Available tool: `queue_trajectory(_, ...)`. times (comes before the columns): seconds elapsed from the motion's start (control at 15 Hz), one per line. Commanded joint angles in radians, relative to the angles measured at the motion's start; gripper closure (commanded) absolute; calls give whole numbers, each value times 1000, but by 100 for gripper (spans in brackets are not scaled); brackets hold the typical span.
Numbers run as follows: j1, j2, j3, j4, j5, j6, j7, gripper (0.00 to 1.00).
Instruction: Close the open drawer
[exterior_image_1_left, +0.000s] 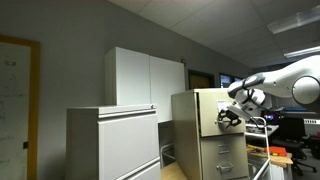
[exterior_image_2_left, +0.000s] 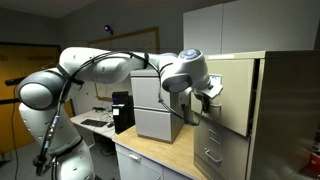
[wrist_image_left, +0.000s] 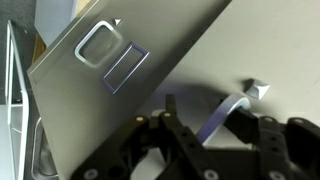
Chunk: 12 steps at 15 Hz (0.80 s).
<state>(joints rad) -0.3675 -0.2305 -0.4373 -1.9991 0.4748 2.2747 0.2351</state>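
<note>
The open drawer (exterior_image_2_left: 236, 96) is the top drawer of the narrow beige cabinet (exterior_image_1_left: 192, 110) and stands out from the cabinet body in both exterior views (exterior_image_1_left: 224, 108). In the wrist view its flat front (wrist_image_left: 190, 50) fills the right part of the frame, with a small curved metal handle (wrist_image_left: 236, 104). My gripper (wrist_image_left: 215, 135) is open right at the drawer front, with the handle between its dark fingers. It also shows against the drawer front in both exterior views (exterior_image_1_left: 232, 116) (exterior_image_2_left: 210, 92). I cannot tell whether the fingers touch the front.
The beige cabinet's lower drawers (exterior_image_2_left: 213, 150) are shut. A wide light-grey cabinet (exterior_image_1_left: 112, 142) stands next to it, with a tall white cupboard (exterior_image_1_left: 145, 75) behind. A desk with a black box (exterior_image_2_left: 155, 110) and clutter lies behind my arm (exterior_image_2_left: 100, 70).
</note>
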Motion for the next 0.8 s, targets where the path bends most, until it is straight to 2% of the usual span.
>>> queue_trajectory(0.0, 14, -126, 98, -65, -83, 129, 61, 25)
queue_trajectory(0.13, 4, -107, 112, -51, -138, 125, 95, 25)
queue_trajectory(0.2, 3, -86, 104, -16, -166, -15, 111, 25)
queue_trajectory(0.33, 13, -73, 93, 2, -150, -98, 92, 25)
queue_trajectory(0.47, 22, -79, 101, -4, -149, -100, 84, 25)
queue_trajectory(0.53, 21, -95, 120, -11, -197, -119, 114, 25)
queue_trajectory(0.6, -5, -23, 49, 0, -154, 3, 61, 25)
queue_trajectory(0.67, -12, -20, 49, 6, -174, 2, 75, 50)
queue_trajectory(0.73, -12, -16, 47, 5, -169, 8, 74, 50)
